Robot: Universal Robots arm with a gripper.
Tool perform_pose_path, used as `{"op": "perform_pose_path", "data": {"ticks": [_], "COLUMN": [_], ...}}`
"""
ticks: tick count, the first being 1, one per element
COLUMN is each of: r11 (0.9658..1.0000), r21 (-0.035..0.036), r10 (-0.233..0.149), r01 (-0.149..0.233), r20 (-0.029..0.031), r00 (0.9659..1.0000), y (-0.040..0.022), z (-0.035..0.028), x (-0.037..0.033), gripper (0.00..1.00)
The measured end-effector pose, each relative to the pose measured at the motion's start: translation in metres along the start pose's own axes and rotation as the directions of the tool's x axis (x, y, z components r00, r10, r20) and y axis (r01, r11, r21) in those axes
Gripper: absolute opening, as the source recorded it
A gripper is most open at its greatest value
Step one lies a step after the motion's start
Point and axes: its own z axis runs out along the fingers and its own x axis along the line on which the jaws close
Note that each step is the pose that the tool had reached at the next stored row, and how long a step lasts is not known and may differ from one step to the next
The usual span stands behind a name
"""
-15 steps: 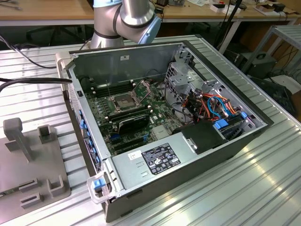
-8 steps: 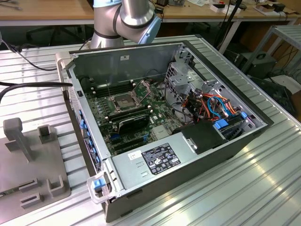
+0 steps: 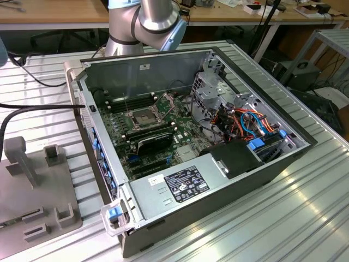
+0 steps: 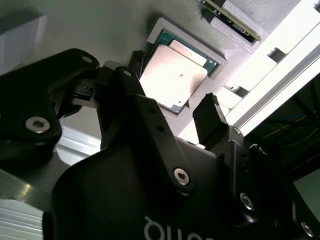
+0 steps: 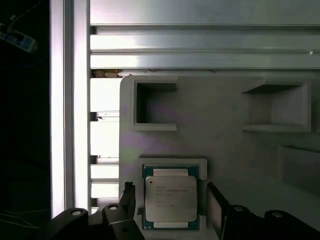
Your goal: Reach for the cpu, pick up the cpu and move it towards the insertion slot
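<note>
The cpu (image 5: 171,202) is a flat, dull metal square in a grey plastic tray (image 5: 225,145). The black gripper (image 5: 170,186) is spread wide, one finger each side, partly cut off.

In the second wrist view the gripper's (image 4: 171,77) black body hides one corner of the cpu (image 4: 176,72) and much of the grey fixture plate (image 4: 100,30). In the exterior view the top edge cuts off the arm (image 3: 150,19), the left edge cuts off that plate, and the insertion slot's (image 3: 143,116) contacts are too small to tell.

silver-beige cpu (image 5: 170,201); black gripper (image 4: 172,120)
</note>
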Motion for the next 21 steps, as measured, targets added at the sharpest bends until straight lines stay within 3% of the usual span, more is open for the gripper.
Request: {"op": "perform_pose_path", "data": {"ticks": [1, 6, 21], "r11": [1.0, 1.0, 1.0], "r21": [0.0, 0.0, 0.0003], "r10": [0.0, 0.0, 0.0], "r01": [0.0, 0.0, 0.0], "r20": [-0.0006, -0.0028, -0.0031], "r00": [1.0, 1.0, 1.0], "y": [-0.0001, -0.0002, -0.0003], "z": [0.0039, 0.0082, 0.011], "x": [-0.0001, -0.0001, -0.0001], "gripper": [0.67, 0.67, 0.66]}}
